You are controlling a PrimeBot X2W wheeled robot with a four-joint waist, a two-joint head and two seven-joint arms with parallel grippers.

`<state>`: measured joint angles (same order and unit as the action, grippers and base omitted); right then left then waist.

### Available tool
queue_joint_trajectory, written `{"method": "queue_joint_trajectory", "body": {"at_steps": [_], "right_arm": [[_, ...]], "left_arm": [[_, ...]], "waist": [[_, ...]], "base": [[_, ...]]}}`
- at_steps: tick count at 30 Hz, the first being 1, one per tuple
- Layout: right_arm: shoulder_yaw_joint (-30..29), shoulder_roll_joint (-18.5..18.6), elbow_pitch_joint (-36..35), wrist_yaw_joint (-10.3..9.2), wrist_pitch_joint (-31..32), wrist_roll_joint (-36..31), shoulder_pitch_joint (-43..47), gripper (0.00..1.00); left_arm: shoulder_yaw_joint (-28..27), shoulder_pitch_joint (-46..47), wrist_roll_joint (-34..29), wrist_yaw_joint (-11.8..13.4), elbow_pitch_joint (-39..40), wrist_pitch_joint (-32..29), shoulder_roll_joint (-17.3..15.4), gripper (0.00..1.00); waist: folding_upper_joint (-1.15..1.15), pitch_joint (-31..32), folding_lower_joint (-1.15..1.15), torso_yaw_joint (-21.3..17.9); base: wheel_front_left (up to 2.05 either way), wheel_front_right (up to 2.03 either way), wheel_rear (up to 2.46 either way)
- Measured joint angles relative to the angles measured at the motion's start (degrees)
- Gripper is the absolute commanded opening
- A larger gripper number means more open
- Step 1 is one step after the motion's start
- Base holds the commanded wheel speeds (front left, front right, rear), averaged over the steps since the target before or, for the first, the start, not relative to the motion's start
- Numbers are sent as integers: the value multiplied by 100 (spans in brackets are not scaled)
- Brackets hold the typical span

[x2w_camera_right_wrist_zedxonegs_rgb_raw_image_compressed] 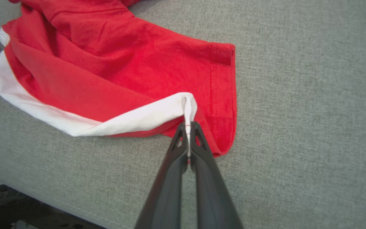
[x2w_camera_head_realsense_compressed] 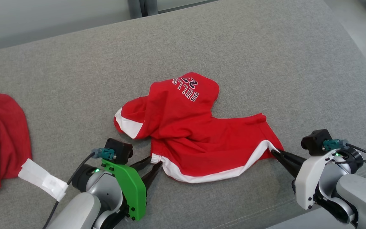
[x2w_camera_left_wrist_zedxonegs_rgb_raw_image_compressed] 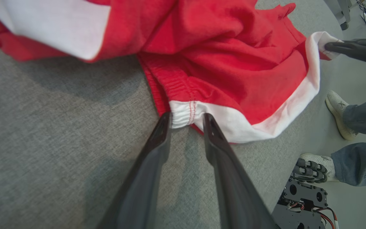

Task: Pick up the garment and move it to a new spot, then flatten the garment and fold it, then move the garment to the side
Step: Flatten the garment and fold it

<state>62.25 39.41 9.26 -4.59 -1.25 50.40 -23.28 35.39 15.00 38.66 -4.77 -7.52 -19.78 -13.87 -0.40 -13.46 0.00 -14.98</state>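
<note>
Red shorts (x2w_camera_head_realsense_compressed: 186, 127) with white trim and a "BULLS 22" print lie crumpled on the grey fabric surface (x2w_camera_head_realsense_compressed: 249, 57). My left gripper (x2w_camera_head_realsense_compressed: 153, 163) is open, one finger on each side of the white corner of the waistband (x2w_camera_left_wrist_zedxonegs_rgb_raw_image_compressed: 183, 114), tips level with its edge. My right gripper (x2w_camera_head_realsense_compressed: 273, 152) is shut on the white trim at the shorts' right corner (x2w_camera_right_wrist_zedxonegs_rgb_raw_image_compressed: 187, 108), and the cloth rises in a small pinched fold into the tips (x2w_camera_right_wrist_zedxonegs_rgb_raw_image_compressed: 187, 127). The right fingers (x2w_camera_left_wrist_zedxonegs_rgb_raw_image_compressed: 354, 49) also appear in the left wrist view, holding that corner.
A second red garment (x2w_camera_head_realsense_compressed: 2, 140) with a white strip (x2w_camera_head_realsense_compressed: 43, 179) lies at the far left. The surface's near edge (x2w_camera_right_wrist_zedxonegs_rgb_raw_image_compressed: 59, 203) runs just behind my grippers. A person's feet in pale shoes (x2w_camera_left_wrist_zedxonegs_rgb_raw_image_compressed: 337, 114) stand on the floor beside it.
</note>
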Motion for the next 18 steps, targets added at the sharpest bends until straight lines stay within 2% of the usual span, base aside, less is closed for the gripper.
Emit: {"method": "queue_joint_trajectory", "body": {"at_steps": [7,13,18], "right_arm": [[1,-15,9,0,-5,0,-1,0],[26,-65,15,1,-5,-4,-11,0],[38,-81,37,2,-5,-4,-16,0]], "left_arm": [[26,0,-4,-25,-93,68,5,42],[53,0,-10,-25,-133,124,33,47],[85,0,-45,-31,-207,201,41,46]], "waist": [[0,16,0,-40],[0,44,0,-95],[0,70,0,-136]], "base": [[0,0,0],[0,0,0],[0,0,0]]}}
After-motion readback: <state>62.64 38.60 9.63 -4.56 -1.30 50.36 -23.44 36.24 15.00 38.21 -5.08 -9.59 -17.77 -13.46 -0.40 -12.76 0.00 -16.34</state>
